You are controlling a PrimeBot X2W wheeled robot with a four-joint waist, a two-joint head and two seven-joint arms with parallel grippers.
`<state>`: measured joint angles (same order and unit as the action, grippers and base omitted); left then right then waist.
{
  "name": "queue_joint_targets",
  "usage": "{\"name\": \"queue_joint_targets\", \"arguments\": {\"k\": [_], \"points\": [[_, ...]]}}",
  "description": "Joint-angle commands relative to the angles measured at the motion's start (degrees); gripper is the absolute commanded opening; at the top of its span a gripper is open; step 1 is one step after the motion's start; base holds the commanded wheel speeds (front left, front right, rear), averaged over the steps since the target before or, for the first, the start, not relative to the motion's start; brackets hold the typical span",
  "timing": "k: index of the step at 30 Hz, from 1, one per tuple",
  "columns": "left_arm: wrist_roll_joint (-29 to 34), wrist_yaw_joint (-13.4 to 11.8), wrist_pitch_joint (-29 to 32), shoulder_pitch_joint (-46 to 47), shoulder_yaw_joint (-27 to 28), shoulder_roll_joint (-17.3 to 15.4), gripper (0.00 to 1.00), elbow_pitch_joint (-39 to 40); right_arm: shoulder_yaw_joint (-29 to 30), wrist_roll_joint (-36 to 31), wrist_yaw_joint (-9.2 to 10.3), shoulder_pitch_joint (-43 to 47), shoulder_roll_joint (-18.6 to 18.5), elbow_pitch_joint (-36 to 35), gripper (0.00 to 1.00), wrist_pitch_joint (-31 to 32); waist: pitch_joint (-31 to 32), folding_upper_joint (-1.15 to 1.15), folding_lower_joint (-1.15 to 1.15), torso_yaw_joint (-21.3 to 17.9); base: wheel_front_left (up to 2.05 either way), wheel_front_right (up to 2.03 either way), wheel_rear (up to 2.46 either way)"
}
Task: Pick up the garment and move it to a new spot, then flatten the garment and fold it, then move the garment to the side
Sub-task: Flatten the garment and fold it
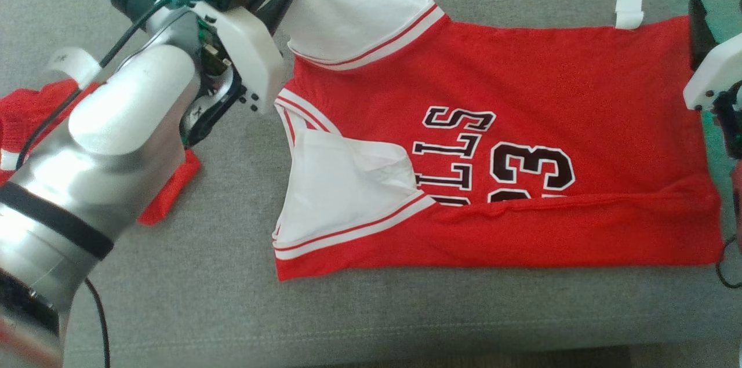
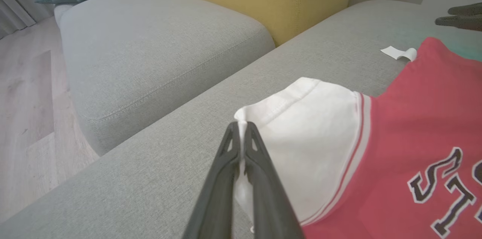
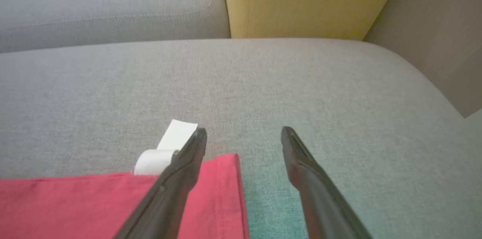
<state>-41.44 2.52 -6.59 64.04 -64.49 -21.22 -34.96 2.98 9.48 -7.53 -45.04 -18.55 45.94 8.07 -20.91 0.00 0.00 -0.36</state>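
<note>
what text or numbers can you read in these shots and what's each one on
"LLS": black letters running sideways on the red jersey; earlier letters hidden by a fold.
"3": big number beside them; a second digit mostly under the fold.
White tag at the jersey's edge: no print visible.
White label on the red cloth at left: too blurred to read.

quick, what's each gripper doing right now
Left gripper: shut on the white sleeve of the red jersey.
Right gripper: open, holding nothing, by the jersey's hem corner.
</note>
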Motion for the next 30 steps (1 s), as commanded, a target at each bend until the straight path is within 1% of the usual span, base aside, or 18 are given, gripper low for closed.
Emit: {"name": "queue_joint_targets", "arguments": {"k": [1, 7, 15, 16, 17, 18, 23, 30], "points": [[0.5, -0.6, 0.5, 2.0, 1.5, -2.2, 0.0, 2.2, -1.1, -0.6, 0.04, -2.3, -1.1, 0.0, 1.0, 0.4, -0.5, 0.0, 0.0, 0.3, 0.0, 0.0, 0.0], [0.7, -2.0, 2.1, 2.1, 1.2, -3.2, 0.0, 6.3, -2.8, -0.4, 0.04, -4.7, -1.5, 5.7, 1.0, 2.0, -2.1, 0.0, 0.0, 0.6, 0.0, 0.0, 0.0], [0.8, -3.3, 3.4, 2.9, 1.3, -4.4, 0.0, 9.6, -5.2, 0.6, 0.04, -7.5, -1.7, 10.9, 1.0, 2.4, -4.3, 0.0, 0.0, 0.9, 0.0, 0.0, 0.0], [0.8, -3.4, 3.5, 2.9, 1.3, -4.6, 0.0, 9.8, -5.6, 0.9, 0.04, -7.7, -1.6, 11.4, 0.35, 2.5, -4.5, 0.0, 0.0, 0.8, 0.0, 0.0, 0.0], [0.8, -3.4, 3.5, 2.9, 1.3, -4.6, 0.0, 9.8, -5.6, 0.9, 0.04, -7.7, -1.6, 11.4, 0.35, 2.5, -4.5, 0.0, 0.0, 0.8, 0.0, 0.0, 0.0], [0.8, -3.6, 3.6, 3.0, 1.4, -4.7, 0.0, 9.9, -5.8, 1.2, 0.04, -8.1, -1.7, 11.8, 0.0, 2.5, -4.6, 0.0, 0.0, 0.8, 0.0, 0.0, 0.0], [0.8, -4.0, 3.7, 3.3, 1.6, -5.5, 0.0, 10.0, -6.1, 2.5, 0.04, -9.4, -2.3, 13.2, 0.0, 0.8, -5.0, 0.0, 0.0, 0.6, 0.0, 0.0, 0.0], [0.2, -5.0, 2.8, 4.0, 2.8, -6.4, 0.0, 8.7, -5.6, 3.1, 0.04, -12.2, -2.9, 13.4, 0.0, -5.0, -5.0, 0.0, 0.0, 0.1, 0.0, 0.0, 0.0]]}}
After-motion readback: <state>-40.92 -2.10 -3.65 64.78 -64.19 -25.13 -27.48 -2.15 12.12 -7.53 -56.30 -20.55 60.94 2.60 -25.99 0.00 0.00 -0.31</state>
